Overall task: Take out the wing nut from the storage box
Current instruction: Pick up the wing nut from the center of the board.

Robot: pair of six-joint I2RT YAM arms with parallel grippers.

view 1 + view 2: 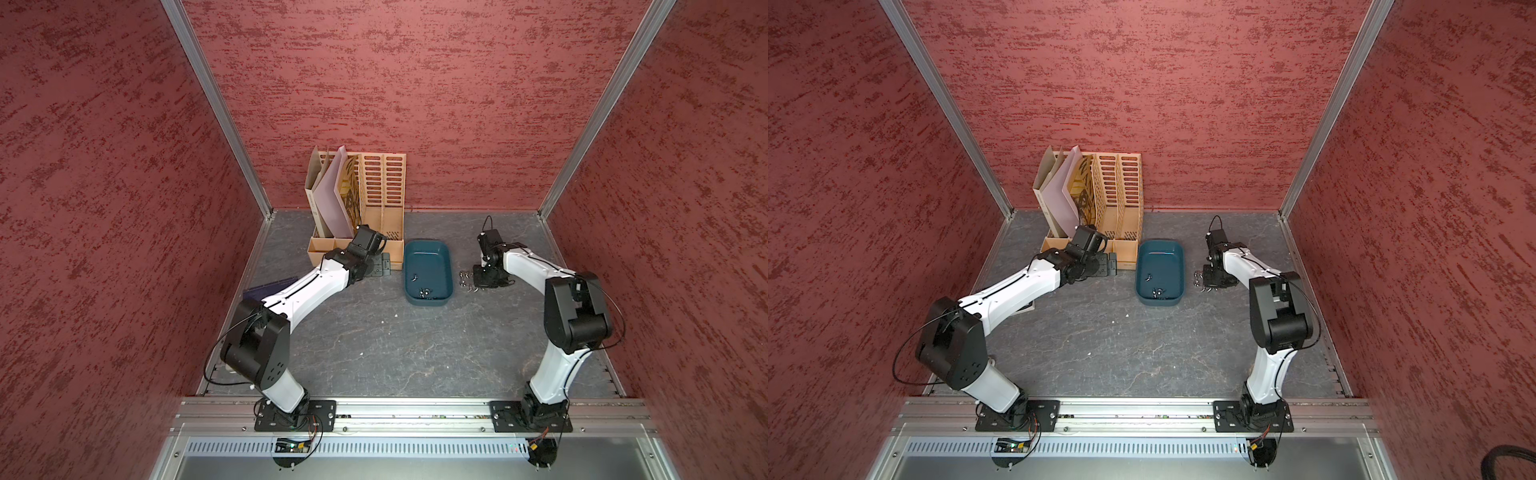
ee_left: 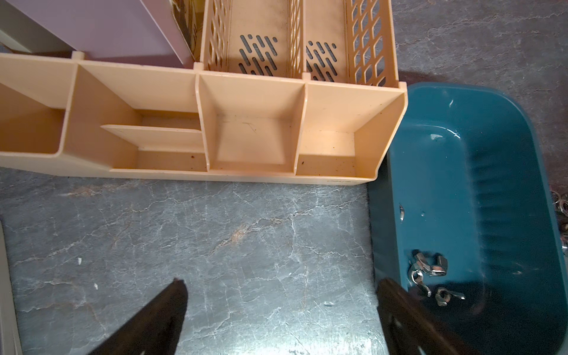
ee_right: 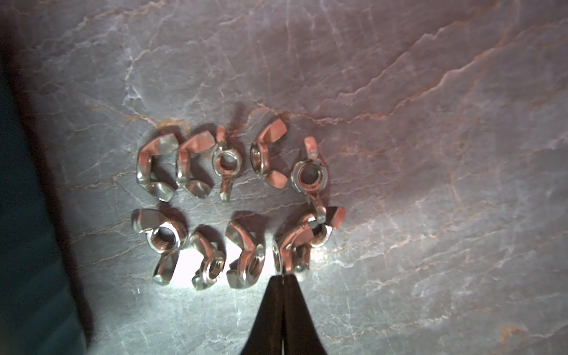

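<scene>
Beige slotted file organiser [image 1: 382, 187] stands on grey marbled worktop [image 1: 395, 353], its back against the red textured wall [image 1: 415, 83]. Leaning in its end slot: brown card folder [image 1: 312, 178], lilac sheet [image 1: 332, 199], yellow-black patterned booklet [image 1: 350, 195]. Dark blue flat item [image 1: 259, 291] lies in front of organiser, partly hidden. White speck [image 1: 395, 316] further in front.

At least nine wing nuts [image 3: 246, 255] are counted on the surface [image 3: 430, 76], about four further wing nuts [image 2: 430, 269] in the one storage box [image 2: 507, 184]; one file organiser [image 1: 382, 187] is seen.
</scene>
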